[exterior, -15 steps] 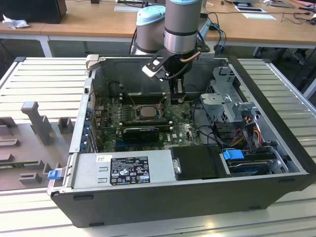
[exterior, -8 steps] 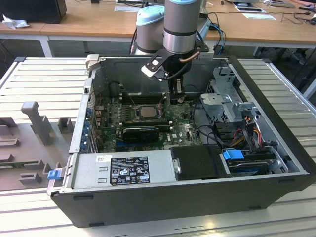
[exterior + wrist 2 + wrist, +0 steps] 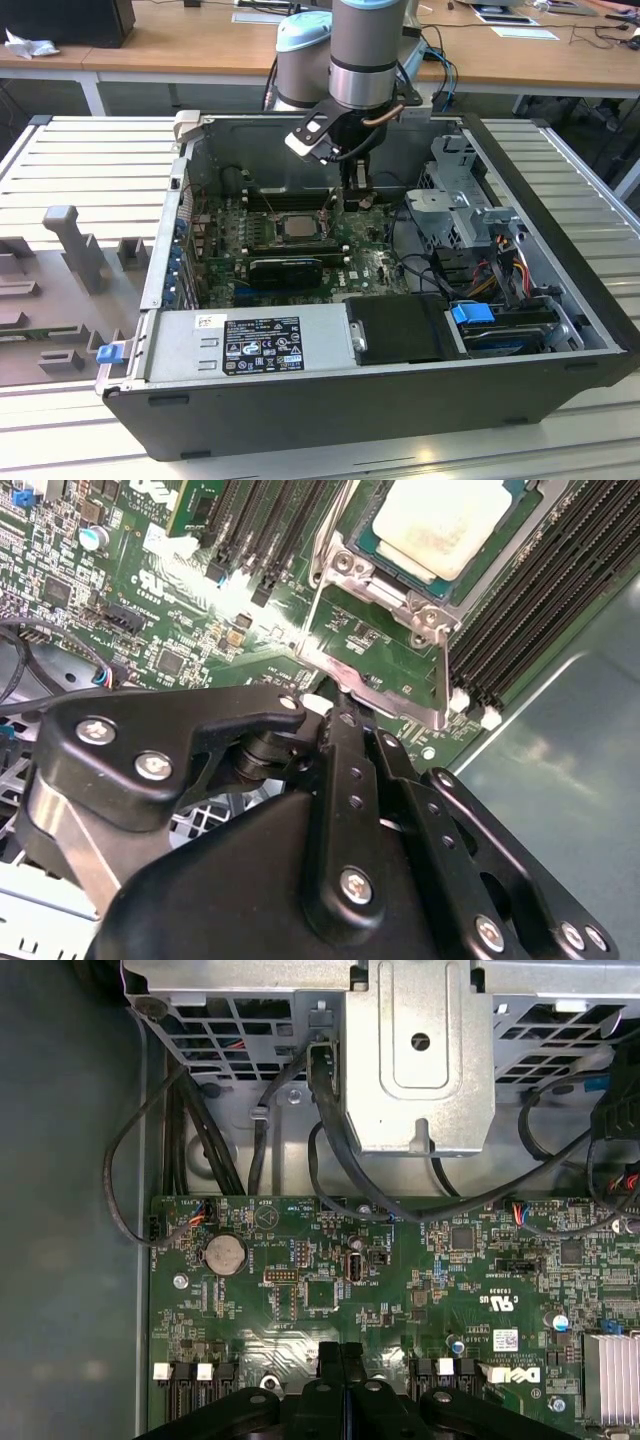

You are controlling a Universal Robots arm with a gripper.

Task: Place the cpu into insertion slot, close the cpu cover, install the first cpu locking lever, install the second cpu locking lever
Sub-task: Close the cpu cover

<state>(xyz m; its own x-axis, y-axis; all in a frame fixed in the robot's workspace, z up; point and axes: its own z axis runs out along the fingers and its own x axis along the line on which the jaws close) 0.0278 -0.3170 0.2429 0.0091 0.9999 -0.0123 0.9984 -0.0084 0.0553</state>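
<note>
The cpu sits in the insertion slot, just to the exterior view's left of the gripper. The gripper's fingers are pressed together, and I can see nothing between them. The arm reaches straight down into the open computer case.

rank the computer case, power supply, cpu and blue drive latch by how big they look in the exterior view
1. computer case
2. power supply
3. cpu and blue drive latch look about alike; the latch sits nearer the camera, so I won't rank them.
</note>
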